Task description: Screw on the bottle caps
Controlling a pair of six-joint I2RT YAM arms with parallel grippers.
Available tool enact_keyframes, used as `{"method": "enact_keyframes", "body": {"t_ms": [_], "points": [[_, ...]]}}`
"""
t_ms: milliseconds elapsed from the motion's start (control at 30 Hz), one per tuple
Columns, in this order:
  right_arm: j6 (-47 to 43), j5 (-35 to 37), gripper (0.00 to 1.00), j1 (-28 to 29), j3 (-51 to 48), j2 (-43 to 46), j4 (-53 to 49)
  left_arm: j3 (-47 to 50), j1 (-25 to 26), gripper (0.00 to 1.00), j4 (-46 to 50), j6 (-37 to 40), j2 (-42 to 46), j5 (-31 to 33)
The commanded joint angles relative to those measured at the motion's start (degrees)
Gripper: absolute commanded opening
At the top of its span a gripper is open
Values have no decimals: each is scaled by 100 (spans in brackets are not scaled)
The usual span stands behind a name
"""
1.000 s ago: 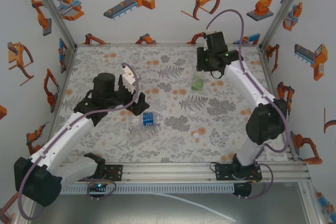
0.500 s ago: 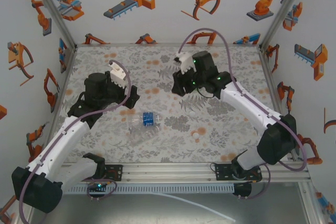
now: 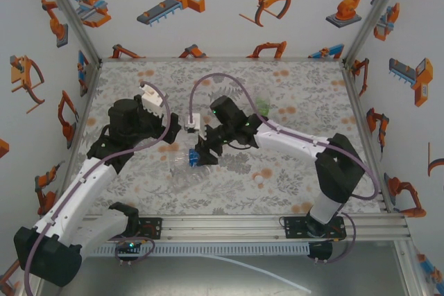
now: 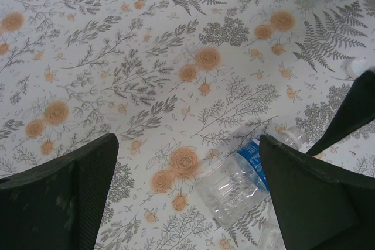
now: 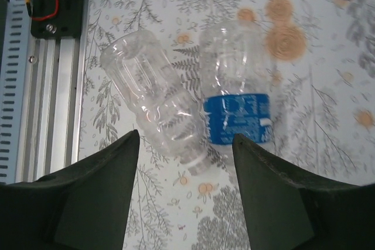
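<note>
Blue-label bottle (image 5: 237, 115) and clear bottle (image 5: 155, 109) lie side by side on the desk (image 3: 305, 88): likely light, thin-walled, slippery; grip mid-body, gently. Right fingers (image 5: 99, 197) apart above them; left fingers (image 4: 70, 191) wide apart

The right gripper (image 3: 200, 152) has swung from the upper right of the top view, by the green-tinted bottle (image 3: 263, 105), down and leftward to the centre, and now hangs over the blue-label bottle (image 5: 237, 116). The left gripper (image 3: 172, 128) has drawn back slightly toward the left.
</note>
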State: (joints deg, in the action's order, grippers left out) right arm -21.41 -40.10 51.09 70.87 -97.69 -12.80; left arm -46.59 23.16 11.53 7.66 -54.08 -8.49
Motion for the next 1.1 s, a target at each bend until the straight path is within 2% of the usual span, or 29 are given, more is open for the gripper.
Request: {"method": "enact_keyframes", "body": {"t_ms": [0, 300, 1067], "points": [[-574, -383, 62, 208, 17, -227, 400, 36, -48, 97, -141, -120, 135, 39], [-962, -535, 66, 563, -229, -647, 744, 119, -54, 97, -173, -110, 298, 292], [-902, 383, 66, 781, -982, -1234, 1517, 110, -56, 97, -186, -159, 185, 298]]}}
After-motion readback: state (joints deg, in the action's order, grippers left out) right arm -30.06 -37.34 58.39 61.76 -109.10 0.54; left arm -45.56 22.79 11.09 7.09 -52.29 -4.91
